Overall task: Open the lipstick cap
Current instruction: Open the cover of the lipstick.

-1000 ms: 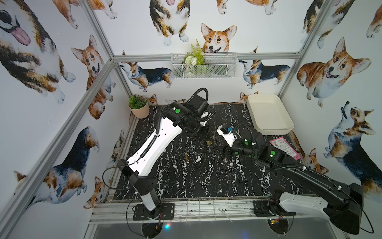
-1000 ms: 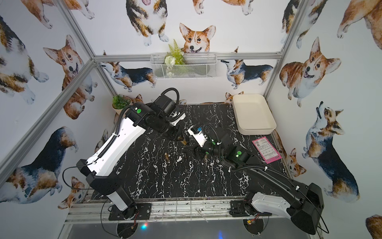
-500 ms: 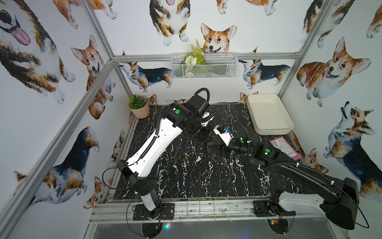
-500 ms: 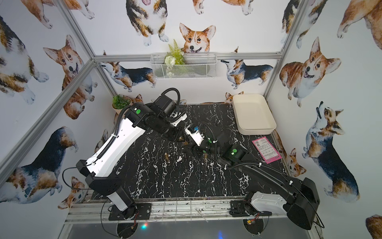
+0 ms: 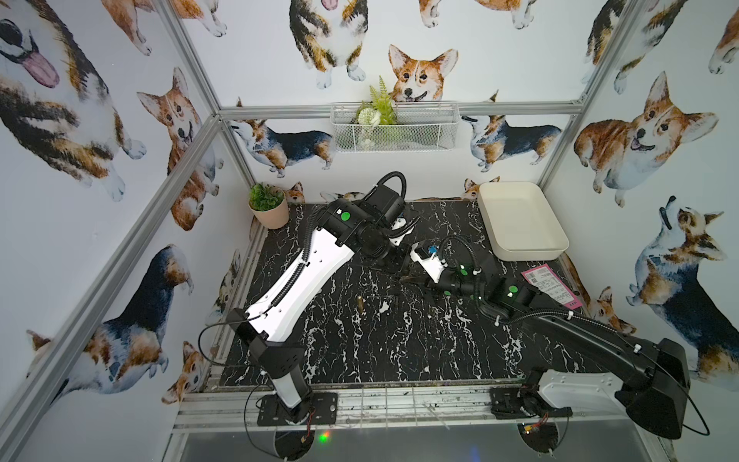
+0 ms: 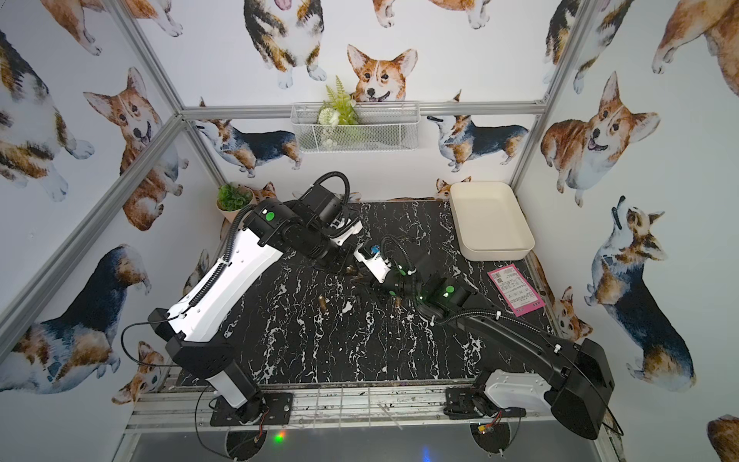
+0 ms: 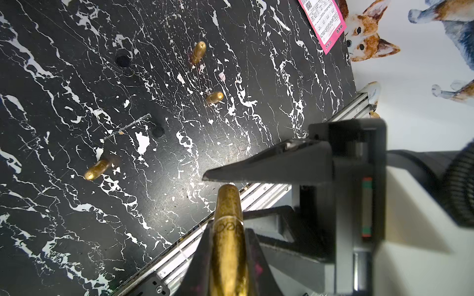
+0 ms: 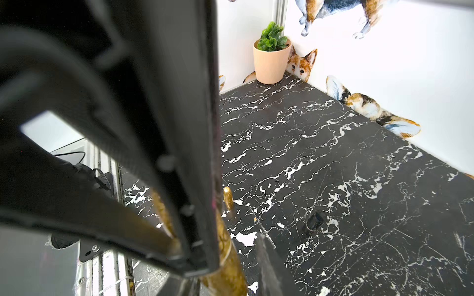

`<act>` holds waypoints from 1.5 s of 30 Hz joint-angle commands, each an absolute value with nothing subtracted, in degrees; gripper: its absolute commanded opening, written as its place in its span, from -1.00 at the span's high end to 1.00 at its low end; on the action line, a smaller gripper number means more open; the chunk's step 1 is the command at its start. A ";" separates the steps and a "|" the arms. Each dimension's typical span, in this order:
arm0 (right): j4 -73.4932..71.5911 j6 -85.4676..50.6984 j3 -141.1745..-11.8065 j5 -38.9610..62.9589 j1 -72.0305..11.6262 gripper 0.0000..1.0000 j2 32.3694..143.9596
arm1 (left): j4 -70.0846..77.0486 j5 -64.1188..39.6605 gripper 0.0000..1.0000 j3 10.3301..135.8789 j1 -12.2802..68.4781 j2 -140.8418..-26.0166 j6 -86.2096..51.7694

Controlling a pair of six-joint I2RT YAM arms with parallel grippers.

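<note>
My left gripper (image 7: 228, 228) is clamped on the body of the gold, bullet-shaped metal lipstick tube (image 7: 228, 256). It holds the tube above the black marble-patterned tabletop (image 7: 77, 217) so the cap (image 7: 227, 200) sticks out free. The right gripper (image 8: 225, 266) has its jaws on either side of that cap end, but the view is crowded and I cannot tell whether they pinch it. I judge that one arm anchors the tube so the other can pull straight.

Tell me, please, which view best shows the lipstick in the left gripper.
The left wrist view: the lipstick fills the foreground, sharp, its cap seam visible. The right wrist view shows it partly hidden behind a blurred finger; both top views show only a tiny gold glint.
</note>
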State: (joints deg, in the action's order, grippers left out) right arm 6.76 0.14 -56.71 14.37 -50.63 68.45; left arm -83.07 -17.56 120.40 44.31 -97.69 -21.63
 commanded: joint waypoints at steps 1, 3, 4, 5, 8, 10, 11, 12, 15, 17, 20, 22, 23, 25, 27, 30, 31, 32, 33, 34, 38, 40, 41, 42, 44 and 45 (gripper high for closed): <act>5.97 0.81 -57.57 14.71 -50.57 0.45 68.59 | -86.04 -17.65 0.78 121.17 44.30 -97.59 -22.05; 6.96 0.62 -57.67 14.83 -50.61 0.60 68.60 | -86.39 -17.53 0.80 121.64 44.30 -97.91 -21.84; 7.19 0.53 -57.53 14.80 -50.56 0.66 68.47 | -86.49 -17.63 0.81 121.74 44.30 -98.00 -21.80; 7.21 0.49 -57.22 14.69 -50.61 0.71 68.22 | -86.53 -17.60 0.81 121.73 44.30 -98.09 -21.69; 7.28 0.19 -56.30 14.51 -50.63 0.84 67.33 | -86.66 -17.73 0.82 121.90 44.08 -98.26 -21.62; 7.05 0.02 -55.51 13.94 -50.58 1.00 66.50 | -86.75 -17.91 0.82 122.22 43.86 -98.33 -21.53; 6.71 0.00 -55.07 13.61 -50.64 1.00 66.12 | -86.84 -17.97 0.82 122.42 43.74 -98.35 -21.53; 6.52 -0.01 -54.61 13.37 -50.63 1.00 65.69 | -86.92 -17.98 0.83 122.50 43.60 -98.39 -21.53; 6.81 0.00 -53.88 12.75 -50.57 1.00 65.06 | -86.85 -18.72 0.85 122.81 43.16 -98.35 -21.52; 7.37 0.14 -53.65 12.57 -50.55 1.00 64.97 | -86.75 -19.22 0.94 123.13 42.74 -98.36 -21.46; 6.97 0.11 -52.62 12.38 -50.58 1.00 64.62 | -86.84 -19.77 1.00 123.34 42.33 -98.47 -21.26; 6.68 -0.05 -51.86 12.27 -50.63 1.00 64.60 | -87.10 -19.69 1.00 123.66 42.11 -98.66 -21.10; 6.76 -0.09 -51.68 12.14 -50.59 1.00 64.60 | -87.18 -19.78 1.00 123.82 41.98 -98.67 -21.01; 7.34 0.00 -51.59 11.98 -50.62 1.00 62.85 | -87.41 -19.75 1.00 124.26 41.68 -98.70 -20.79; 7.84 0.07 -51.44 11.70 -50.55 1.00 62.93 | -87.45 -19.69 1.00 124.55 41.57 -98.70 -20.61; 8.33 0.17 -51.16 11.43 -50.62 1.00 62.94 | -87.63 -19.15 1.00 124.72 41.44 -98.63 -20.48; 8.40 0.13 -51.08 11.34 -50.61 1.00 62.86 | -87.76 -18.79 1.00 124.82 41.33 -98.67 -20.48; 8.46 0.15 -50.98 11.26 -50.62 1.00 62.87 | -87.79 -18.71 1.00 124.86 41.33 -98.58 -20.48; 8.40 0.14 -50.81 11.25 -50.60 1.00 62.76 | -87.77 -18.66 1.00 124.97 41.21 -98.54 -20.48; 8.60 0.10 -50.76 11.32 -50.62 1.00 62.87 | -87.82 -18.43 1.00 125.13 41.13 -98.57 -20.48; 9.11 0.03 -50.53 11.16 -50.65 1.00 63.15 | -87.97 -17.90 1.00 125.94 40.56 -98.51 -20.42; 8.83 0.00 -50.15 11.04 -50.62 1.00 62.51 | -88.20 -16.59 1.00 126.02 40.21 -98.52 -20.26; 8.49 -0.26 -49.90 10.83 -50.62 1.00 62.05 | -88.33 -15.10 1.00 126.12 39.97 -98.50 -20.37; 8.31 -0.43 -49.82 10.60 -50.63 1.00 61.58 | -88.17 -13.56 1.00 126.12 39.56 -98.43 -20.38; 8.52 -0.67 -50.05 10.25 -50.57 1.00 60.64 | -87.86 -10.19 1.00 125.84 38.09 -98.66 -20.51; 8.89 -0.72 -50.38 10.12 -50.62 1.00 60.11 | -87.23 -8.19 1.00 125.22 37.25 -98.83 -20.52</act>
